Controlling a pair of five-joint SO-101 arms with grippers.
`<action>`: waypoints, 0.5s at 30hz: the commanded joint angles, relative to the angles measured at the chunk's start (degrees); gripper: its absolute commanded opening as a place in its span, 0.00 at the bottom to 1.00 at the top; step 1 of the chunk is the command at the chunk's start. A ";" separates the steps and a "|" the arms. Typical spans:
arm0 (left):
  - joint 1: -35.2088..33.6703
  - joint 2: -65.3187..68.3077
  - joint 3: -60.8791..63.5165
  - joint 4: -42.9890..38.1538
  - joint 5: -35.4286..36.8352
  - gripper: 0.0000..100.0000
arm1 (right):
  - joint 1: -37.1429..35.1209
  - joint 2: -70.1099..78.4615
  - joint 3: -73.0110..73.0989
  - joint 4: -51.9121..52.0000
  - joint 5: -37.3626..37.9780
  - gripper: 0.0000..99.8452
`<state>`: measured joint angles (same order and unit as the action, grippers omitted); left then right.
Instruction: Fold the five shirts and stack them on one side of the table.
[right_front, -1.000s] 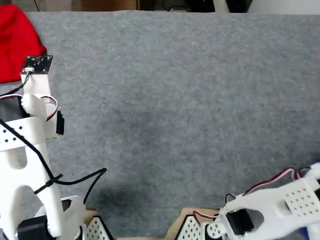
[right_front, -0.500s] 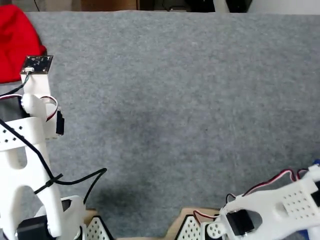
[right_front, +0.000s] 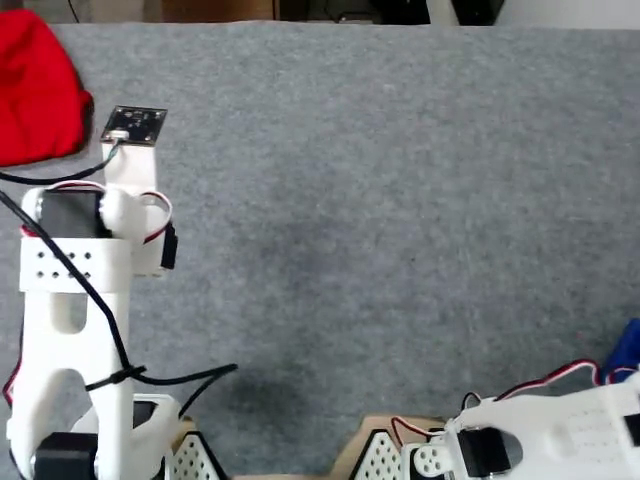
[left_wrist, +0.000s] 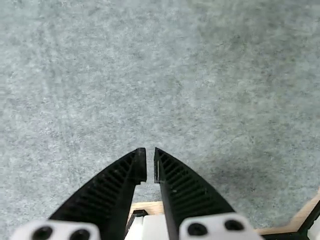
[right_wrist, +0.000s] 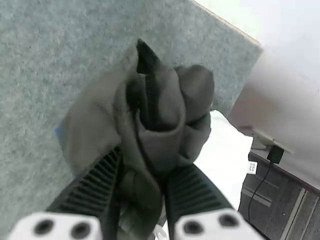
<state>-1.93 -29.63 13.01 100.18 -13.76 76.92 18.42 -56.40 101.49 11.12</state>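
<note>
**Two arms at the mat, one shirt in a claw**

The table is covered by a grey mat (right_front: 380, 200). A red shirt (right_front: 35, 90) lies bunched at the mat's far left corner.

The left arm (right_front: 85, 290) stands over the mat's left side, near the red shirt but apart from it. Over bare mat, the left gripper (left_wrist: 150, 156) has its jaws drawn in to a hairline slit, with nothing between them.

The right arm (right_front: 560, 440) is raised at the mat's near right corner. There the right gripper (right_wrist: 142, 167) is clamped on a dark shirt (right_wrist: 160, 115), the cloth wadded and bulging over both jaws. I cannot tell whether the cloth touches the mat.

A bit of blue cloth (right_front: 628, 345) shows at the mat's right edge.
</note>
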 joint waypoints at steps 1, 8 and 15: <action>1.23 -1.10 -0.62 0.09 0.97 0.05 | -2.07 -10.33 4.00 0.88 0.35 0.00; 0.88 -1.45 -0.53 0.09 0.97 0.05 | -6.99 -24.40 11.82 0.79 -0.62 0.00; 0.88 -1.45 -0.53 0.09 1.32 0.05 | -4.70 -29.58 27.91 0.18 6.15 0.00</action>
<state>-1.41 -29.63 13.01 100.18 -12.88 70.68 -8.13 -34.15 101.49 14.46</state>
